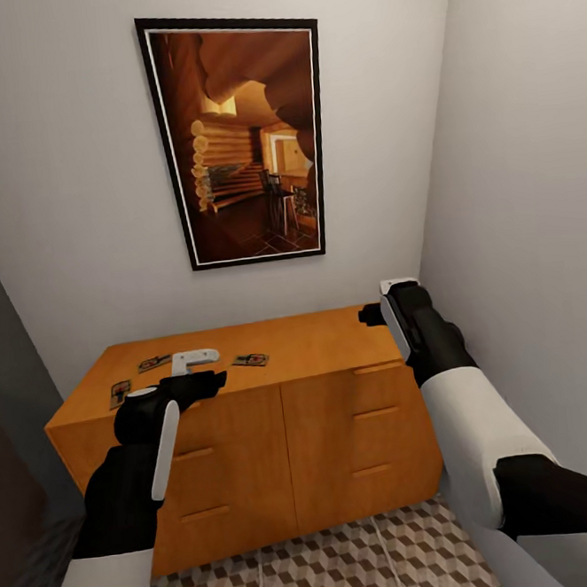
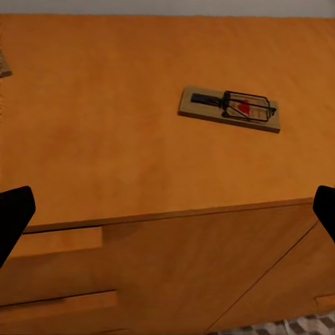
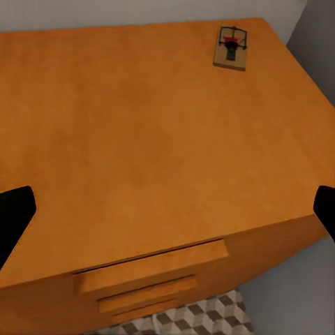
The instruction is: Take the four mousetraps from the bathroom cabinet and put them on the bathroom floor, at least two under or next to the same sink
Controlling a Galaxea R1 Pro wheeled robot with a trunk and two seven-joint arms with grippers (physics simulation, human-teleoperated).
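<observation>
Head view, left to right: three mousetraps [image 1: 154, 363] lie on the cabinet [image 1: 316, 345] top, the left gripper [image 1: 197, 384] above its front edge, fingers wide and empty. Right gripper [image 1: 373, 314], fingers also wide, hovers right. Judged step: first pickup; next, lower onto a trap.

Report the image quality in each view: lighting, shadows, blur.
Head view: soft even light, the cabinet top glare-free, left edge of the picture in dark shade. Left wrist view: the mousetrap is sharp, with almost no shadow. Right wrist view: the far mousetrap is small yet clear.
</observation>
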